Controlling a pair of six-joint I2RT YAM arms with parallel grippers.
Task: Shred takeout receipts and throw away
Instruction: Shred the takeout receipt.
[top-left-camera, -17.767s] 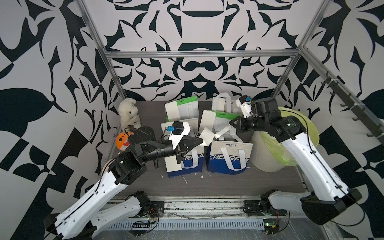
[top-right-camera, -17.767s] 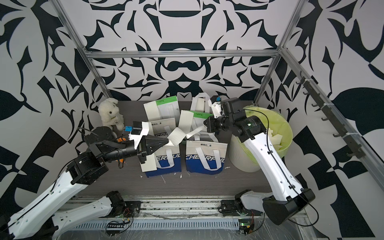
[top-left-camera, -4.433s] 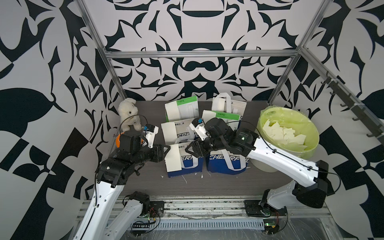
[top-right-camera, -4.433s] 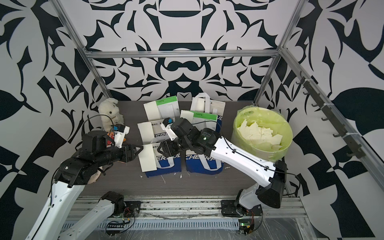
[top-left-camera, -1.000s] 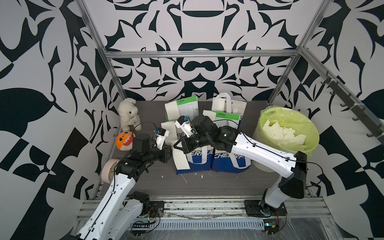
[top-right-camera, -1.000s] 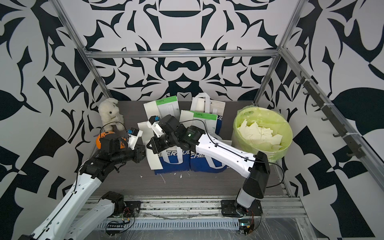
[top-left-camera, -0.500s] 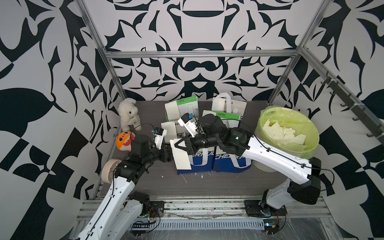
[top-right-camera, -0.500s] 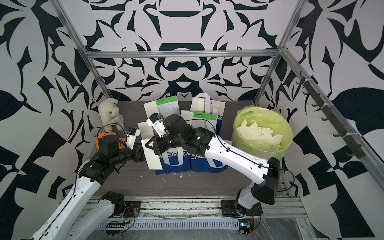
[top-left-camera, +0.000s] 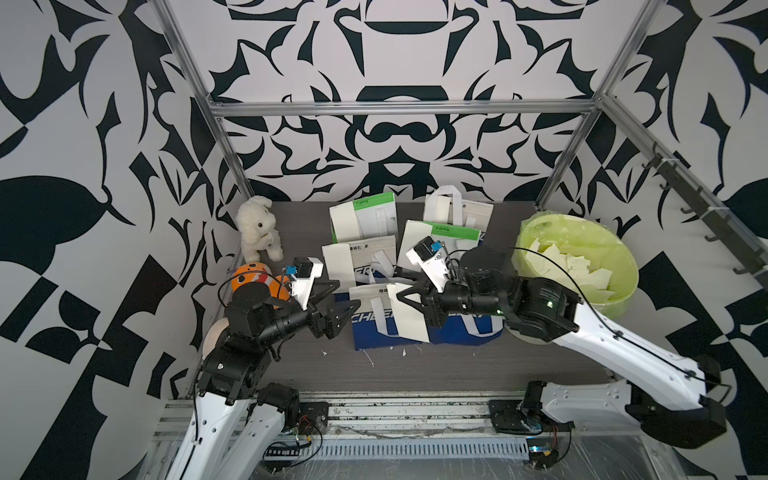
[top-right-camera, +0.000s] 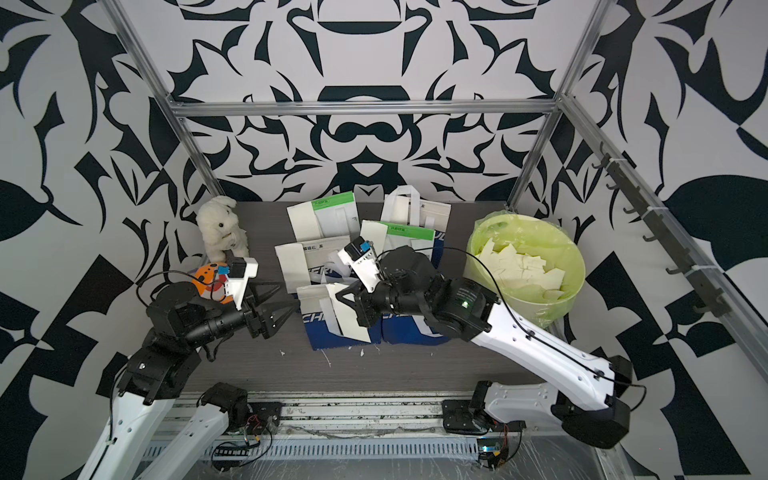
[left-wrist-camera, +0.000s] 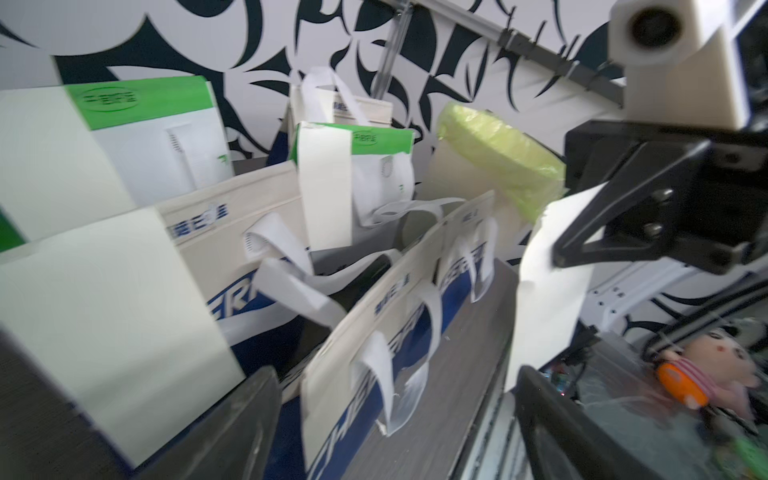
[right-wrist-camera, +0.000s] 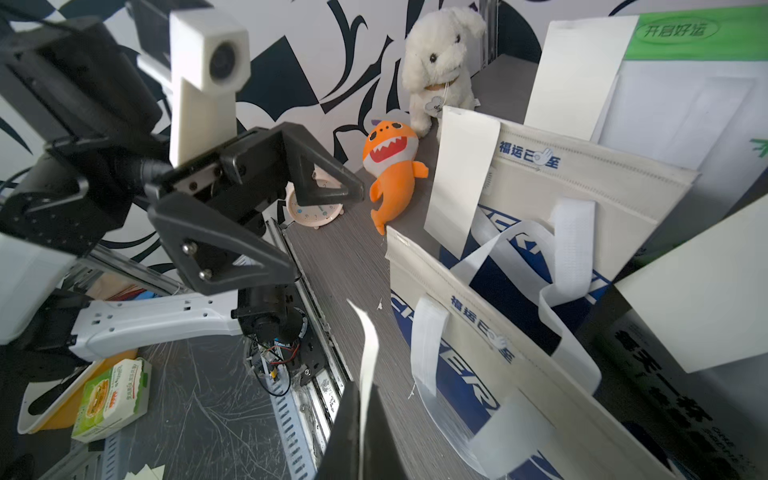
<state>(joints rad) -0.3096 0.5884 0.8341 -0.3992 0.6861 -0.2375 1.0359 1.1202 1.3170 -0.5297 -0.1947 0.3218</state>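
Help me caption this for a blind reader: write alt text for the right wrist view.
In the foreground the right hand is shut on a cream receipt seen edge-on. Facing it, the left hand stands open over the grey table, near white-and-blue takeout bags; an orange shark plush and a white plush dog sit beyond.

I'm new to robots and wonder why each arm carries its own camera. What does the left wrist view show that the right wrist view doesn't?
Only the left wrist view: the green-lined bin and the flat face of the held receipt, pinched by the right arm's fingers.

Only the right wrist view: the white plush dog, the orange shark toy, the small alarm clock, and the left arm's fingers seen whole, spread open and empty.

Both: the held receipt, edge-on in the right wrist view, and the blue-and-cream bags.
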